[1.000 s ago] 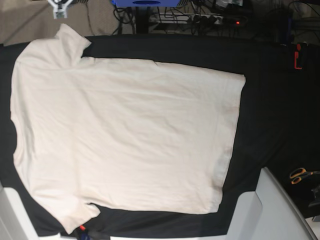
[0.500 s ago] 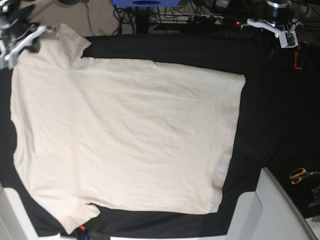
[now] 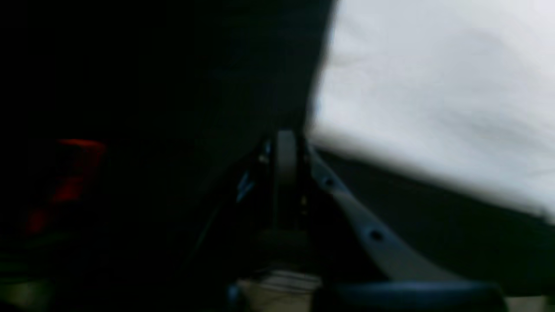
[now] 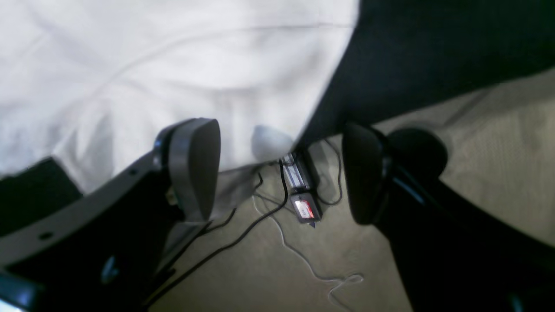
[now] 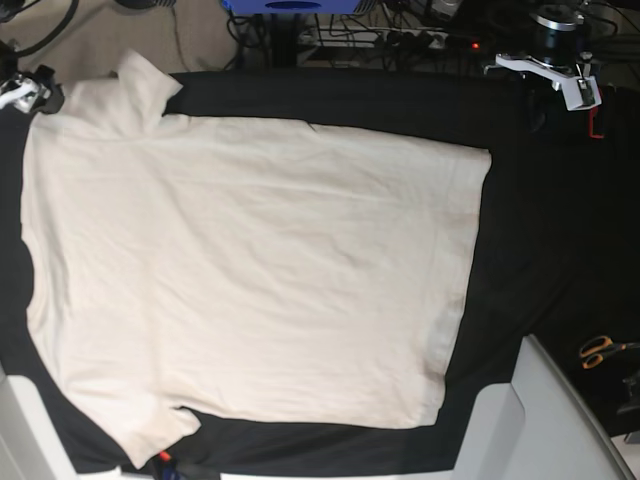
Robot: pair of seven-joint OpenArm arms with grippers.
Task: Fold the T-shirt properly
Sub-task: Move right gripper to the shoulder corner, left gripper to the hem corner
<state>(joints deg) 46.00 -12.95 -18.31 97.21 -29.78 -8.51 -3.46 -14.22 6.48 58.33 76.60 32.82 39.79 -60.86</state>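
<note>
right end effector point(image 4: 277, 169): fingers spread wide, holding nothing, hanging over the sleeve edge past the worktop's corner | left end effector point(image 5: 570, 85): pressed together, empty, above the bare black worktop point(image 5: 540, 200) | T-shirt point(image 5: 250, 270): spread flat across the worktop, collar end by the right arm

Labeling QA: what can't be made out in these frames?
- T-shirt collar label: not visible in any view.
- Left wrist: dark and blurred; red object unidentifiable.
- Base: right gripper cut by the frame edge.
- Base: scissors small, beside the grey panel.
</note>
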